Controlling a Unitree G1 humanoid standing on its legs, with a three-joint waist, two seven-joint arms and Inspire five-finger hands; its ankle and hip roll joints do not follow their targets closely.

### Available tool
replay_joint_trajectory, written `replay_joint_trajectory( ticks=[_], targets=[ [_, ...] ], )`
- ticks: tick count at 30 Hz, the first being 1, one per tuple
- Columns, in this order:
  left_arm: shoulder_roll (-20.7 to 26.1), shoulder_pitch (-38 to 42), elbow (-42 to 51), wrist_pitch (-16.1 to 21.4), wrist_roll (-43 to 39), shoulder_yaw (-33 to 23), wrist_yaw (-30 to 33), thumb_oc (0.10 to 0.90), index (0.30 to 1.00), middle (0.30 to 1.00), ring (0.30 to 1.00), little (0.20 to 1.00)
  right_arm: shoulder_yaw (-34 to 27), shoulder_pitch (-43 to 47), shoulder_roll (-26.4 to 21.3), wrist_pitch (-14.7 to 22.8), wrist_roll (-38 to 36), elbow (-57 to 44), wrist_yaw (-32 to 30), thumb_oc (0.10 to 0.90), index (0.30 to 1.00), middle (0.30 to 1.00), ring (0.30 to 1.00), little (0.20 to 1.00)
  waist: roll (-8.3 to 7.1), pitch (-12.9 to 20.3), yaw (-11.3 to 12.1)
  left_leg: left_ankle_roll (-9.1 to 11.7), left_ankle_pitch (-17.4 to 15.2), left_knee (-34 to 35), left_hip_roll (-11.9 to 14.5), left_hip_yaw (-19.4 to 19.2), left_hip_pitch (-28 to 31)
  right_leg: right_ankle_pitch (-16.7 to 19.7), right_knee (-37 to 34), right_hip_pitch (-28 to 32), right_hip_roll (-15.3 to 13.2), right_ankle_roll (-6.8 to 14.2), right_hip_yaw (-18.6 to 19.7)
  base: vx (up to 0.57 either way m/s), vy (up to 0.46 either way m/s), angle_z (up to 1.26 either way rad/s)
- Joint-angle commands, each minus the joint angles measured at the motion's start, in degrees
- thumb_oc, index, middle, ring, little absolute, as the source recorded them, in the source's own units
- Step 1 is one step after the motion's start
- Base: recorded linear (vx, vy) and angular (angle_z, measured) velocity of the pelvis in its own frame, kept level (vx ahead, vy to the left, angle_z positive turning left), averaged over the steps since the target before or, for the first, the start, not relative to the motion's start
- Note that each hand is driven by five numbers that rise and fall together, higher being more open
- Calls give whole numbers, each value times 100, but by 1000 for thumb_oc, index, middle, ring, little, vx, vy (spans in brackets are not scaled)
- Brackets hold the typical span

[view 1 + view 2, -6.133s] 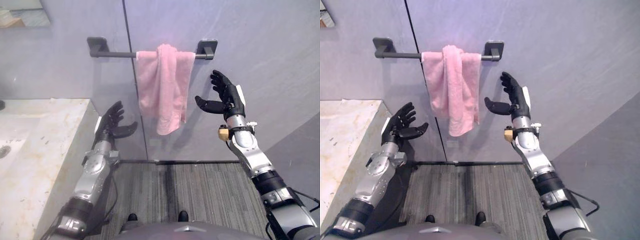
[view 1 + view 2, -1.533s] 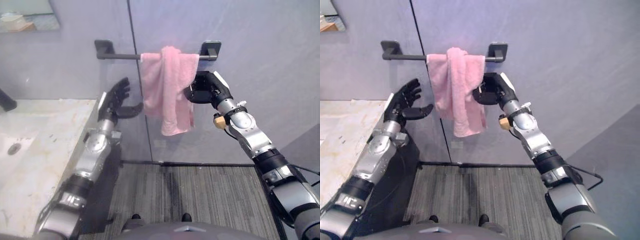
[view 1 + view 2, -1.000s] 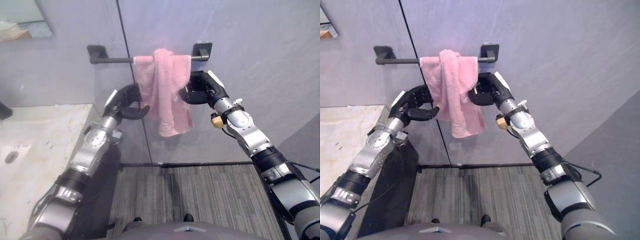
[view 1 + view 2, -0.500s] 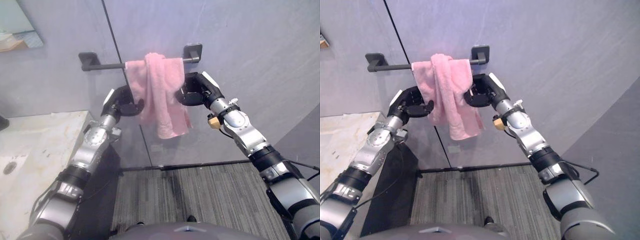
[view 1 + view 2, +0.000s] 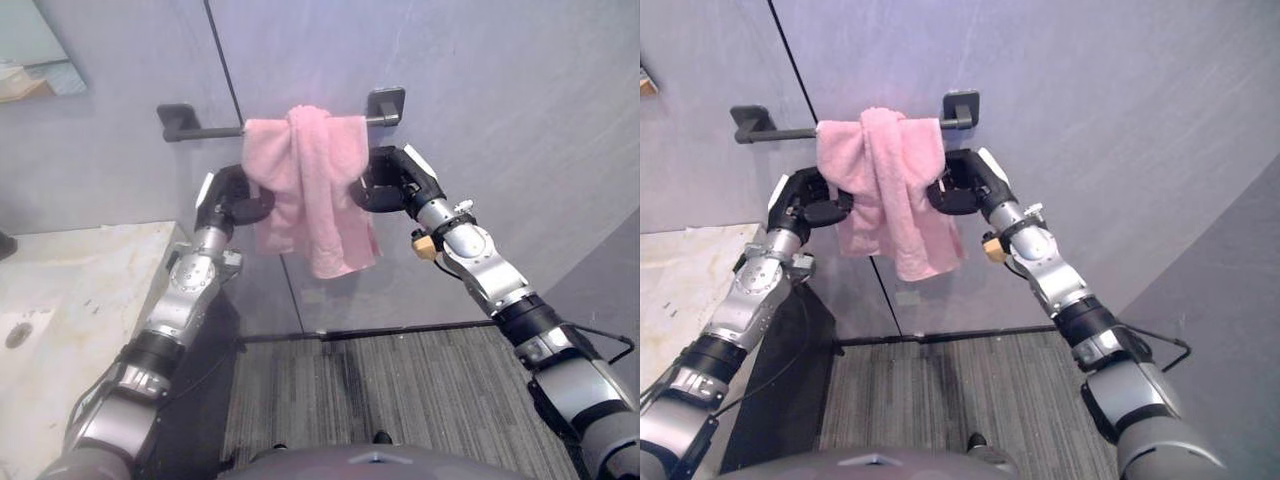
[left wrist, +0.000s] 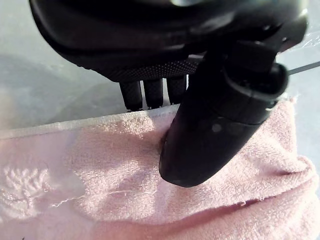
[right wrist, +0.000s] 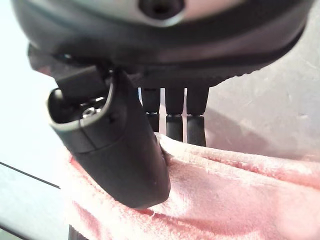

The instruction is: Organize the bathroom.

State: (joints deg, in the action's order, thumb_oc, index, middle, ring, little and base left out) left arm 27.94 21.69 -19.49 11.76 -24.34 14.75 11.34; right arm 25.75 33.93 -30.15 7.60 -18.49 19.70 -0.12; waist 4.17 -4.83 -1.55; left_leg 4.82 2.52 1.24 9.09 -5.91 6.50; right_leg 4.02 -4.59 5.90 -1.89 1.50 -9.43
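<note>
A pink towel (image 5: 313,190) hangs bunched over a black wall rail (image 5: 207,130), with a thick fold down its middle. My left hand (image 5: 232,201) pinches the towel's left edge (image 6: 100,165) between thumb and fingers. My right hand (image 5: 392,180) pinches the right edge (image 7: 225,185) in the same way. Both hands sit just below the rail, one on either side of the towel. The towel's left part is drawn out sideways toward the left hand.
A pale stone counter (image 5: 70,300) with a sink drain (image 5: 18,335) lies at the left. A mirror corner (image 5: 35,60) shows at the upper left. The grey wall (image 5: 500,120) has a dark vertical seam (image 5: 225,70). Striped dark flooring (image 5: 400,385) is below.
The left hand has closed on the towel's left edge and pulled it outward to the left, widening the towel. The right hand keeps its hold on the right edge.
</note>
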Motion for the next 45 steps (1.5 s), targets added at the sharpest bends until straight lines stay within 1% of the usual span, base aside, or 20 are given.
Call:
replay_joint_trajectory(
  ticks=[1, 3, 4, 5, 7, 9, 13, 16, 19, 24, 25, 26, 27, 28, 29, 32, 36, 40, 44, 45],
  targets=[
    [50, 248, 242, 1271, 114, -788, 1001, 400, 300, 300, 300, 300, -217, -348, 228, 648, -4, -217, -744, 400, 300, 300, 300, 300, -424, 362, -30, 131, 368, -320, 10, -1, -127, -640, 419, 82, -193, -82, 207, 0, 0, 0],
    [-78, 138, 270, 1377, 246, -870, 1286, 400, 300, 300, 300, 300, -319, -465, 357, 683, 98, -263, -1031, 400, 300, 300, 300, 300, -420, 350, -30, 129, 362, -329, 12, 1, -127, -643, 429, 82, -191, -89, 213, 0, 0, 0],
    [-226, 20, 333, 1484, 378, -938, 1606, 400, 300, 300, 300, 300, -414, -591, 517, 767, 166, -338, -1400, 400, 300, 300, 300, 300, -415, 326, -32, 125, 352, -329, 14, 2, -126, -645, 437, 82, -192, -95, 218, 0, 0, 0],
    [-330, -93, 416, 1530, 518, -986, 1822, 400, 300, 300, 300, 300, -475, -711, 624, 788, 205, -431, -1607, 400, 300, 300, 300, 300, -417, 315, -34, 121, 335, -322, 13, -3, -125, -646, 438, 81, -194, -96, 226, 0, 0, 0],
    [-443, -264, 548, 1550, 695, -1071, 2124, 400, 300, 300, 300, 300, -575, -905, 756, 860, 332, -564, -1934, 400, 300, 300, 300, 300, -419, 308, -40, 105, 297, -284, 9, -19, -97, -645, 431, 81, -197, -96, 238, 0, 0, 0],
    [-480, -347, 592, 1535, 729, -1097, 2227, 400, 300, 300, 300, 300, -619, -990, 811, 902, 298, -618, -2148, 400, 300, 300, 300, 300, -418, 297, -44, 101, 280, -262, 9, -35, -73, -637, 425, 83, -200, -92, 242, 0, 0, 0],
    [-533, -491, 699, 1373, 646, -1075, 2228, 400, 300, 300, 300, 300, -742, -1110, 909, 944, 232, -712, -2521, 400, 300, 300, 300, 300, -407, 298, -45, 94, 300, -253, 4, -56, -61, -608, 385, 102, -198, -87, 251, -1, 5, 1],
    [-545, -503, 685, 1246, 529, -1040, 2105, 400, 300, 300, 300, 300, -740, -1126, 965, 922, 201, -713, -2591, 400, 300, 300, 300, 300, -397, 298, -44, 88, 300, -242, -1, -64, -55, -598, 381, 104, -203, -84, 246, 0, 0, 0],
    [-505, -470, 612, 1072, 469, -950, 1927, 400, 300, 300, 300, 300, -691, -1081, 944, 887, 175, -688, -2553, 400, 300, 300, 300, 300, -402, 306, -41, 75, 284, -197, -14, -93, -32, -578, 358, 109, -217, -70, 235, 0, 0, 0],
    [-438, -360, 470, 989, 317, -883, 1813, 400, 300, 300, 300, 300, -670, -997, 875, 897, 125, -630, -2497, 400, 300, 300, 300, 300, -410, 325, -47, 63, 264, -152, -28, -103, -20, -561, 341, 98, -224, -52, 229, -6, 0, 0],
    [-432, -337, 451, 943, 273, -875, 1760, 400, 300, 300, 300, 300, -673, -976, 860, 870, 94, -615, -2430, 417, 326, 326, 326, 326, -409, 328, -51, 64, 266, -148, -28, -104, -18, -559, 340, 93, -223, -51, 229, -33, -2, 0],
    [-433, -316, 431, 920, 266, -860, 1725, 438, 356, 356, 356, 356, -666, -960, 852, 855, 77, -593, -2386, 560, 540, 540, 540, 540, -410, 327, -53, 65, 270, -148, -26, -107, -19, -556, 339, 90, -223, -49, 228, -40, -4, 0],
    [-438, -279, 395, 855, 260, -827, 1661, 576, 564, 564, 564, 564, -649, -926, 845, 840, 74, -561, -2378, 800, 900, 900, 900, 900, -411, 327, -54, 65, 273, -152, -27, -111, -23, -547, 330, 88, -222, -48, 231, -31, -5, 0],
    [-440, -273, 390, 832, 268, -818, 1654, 673, 709, 709, 709, 709, -647, -920, 842, 832, 78, -559, -2375, 800, 900, 900, 900, 900, -412, 328, -54, 64, 273, -153, -28, -111, -24, -545, 327, 89, -222, -48, 232, -43, -13, -1],
    [-417, -253, 359, 715, 254, -770, 1496, 800, 900, 900, 900, 900, -658, -914, 791, 820, 150, -560, -2290, 800, 900, 900, 900, 900, -420, 337, -60, 59, 268, -160, -32, -110, -27, -541, 322, 83, -217, -46, 240, -37, -16, -2],
    [-395, -308, 366, 567, 321, -722, 1267, 800, 900, 900, 900, 900, -694, -955, 716, 802, 267, -628, -2213, 800, 900, 900, 900, 900, -421, 340, -60, 57, 294, -175, -24, -105, -42, -533, 322, 61, -196, -52, 263, -46, -24, -1],
    [-359, -431, 371, 420, 410, -692, 1167, 800, 900, 900, 900, 900, -703, -1078, 638, 797, 441, -643, -2126, 800, 900, 900, 900, 900, -417, 336, -53, 57, 306, -209, -14, -96, -65, -531, 306, 64, -173, -64, 277, -42, -28, -2],
    [-355, -704, 432, 339, 611, -773, 1271, 800, 900, 900, 900, 900, -804, -1433, 550, 875, 488, -592, -1940, 800, 900, 900, 900, 900, -426, 332, -50, 57, 346, -220, -5, -72, -94, -520, 279, 53, -144, -76, 297, -53, -42, -2],
    [-425, -1037, 472, 257, 470, -920, 1569, 800, 900, 900, 900, 900, -910, -1829, 527, 875, 542, -612, -1839, 800, 900, 900, 900, 900, -439, 311, -52, 58, 395, -210, 5, -44, -115, -507, 254, 30, -116, -91, 306, -64, -52, -3],
    [-479, -1141, 404, 180, 543, -981, 1633, 800, 900, 900, 900, 900, -912, -1940, 544, 898, 585, -538, -1827, 800, 900, 900, 900, 900, -438, 299, -49, 66, 425, -223, 15, -38, -137, -502, 240, 28, -106, -100, 298, -79, -55, -4]
  ],
)
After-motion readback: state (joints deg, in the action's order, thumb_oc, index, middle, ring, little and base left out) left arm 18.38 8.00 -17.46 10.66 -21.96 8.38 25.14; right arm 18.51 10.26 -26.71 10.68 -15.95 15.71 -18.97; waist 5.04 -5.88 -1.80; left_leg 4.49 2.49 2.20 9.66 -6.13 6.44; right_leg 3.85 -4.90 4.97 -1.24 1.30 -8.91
